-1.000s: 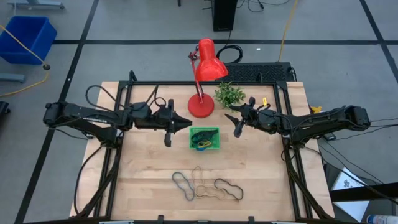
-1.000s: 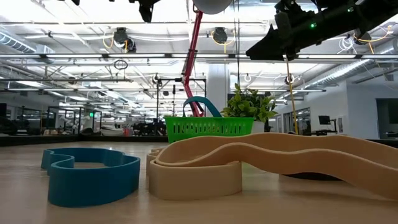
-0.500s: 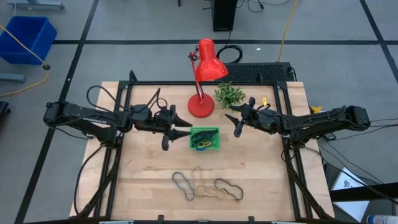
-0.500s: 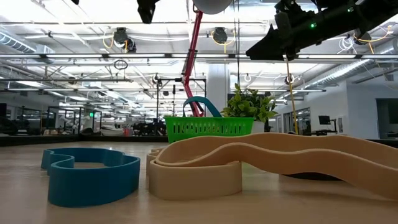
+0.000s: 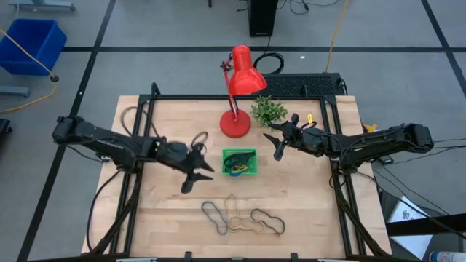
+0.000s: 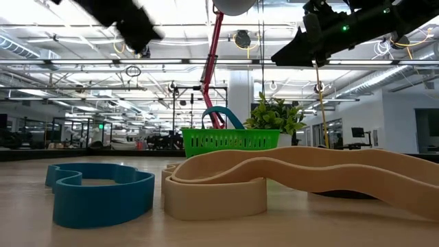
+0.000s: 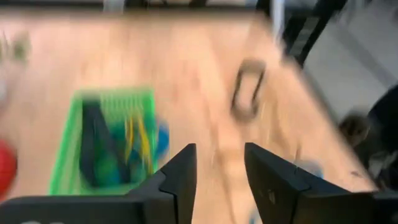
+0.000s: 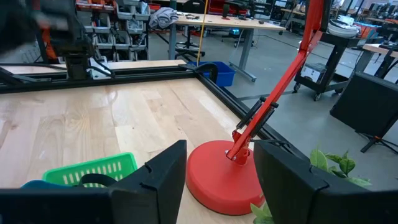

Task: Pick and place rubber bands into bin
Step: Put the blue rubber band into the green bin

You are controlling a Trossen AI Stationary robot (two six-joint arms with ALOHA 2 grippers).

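Bands (image 5: 242,217), about four loose on table (image 5: 306,204), several in bin (image 5: 240,162); both tools empty, fingers parted.

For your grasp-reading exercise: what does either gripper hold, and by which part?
Nothing. The left gripper and right gripper both stand open and empty.

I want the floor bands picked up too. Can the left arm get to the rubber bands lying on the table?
Probably yes. The left gripper hangs open and empty beside the bin, and only bare table lies between it and the loose rubber bands. The right gripper waits beyond the bin.
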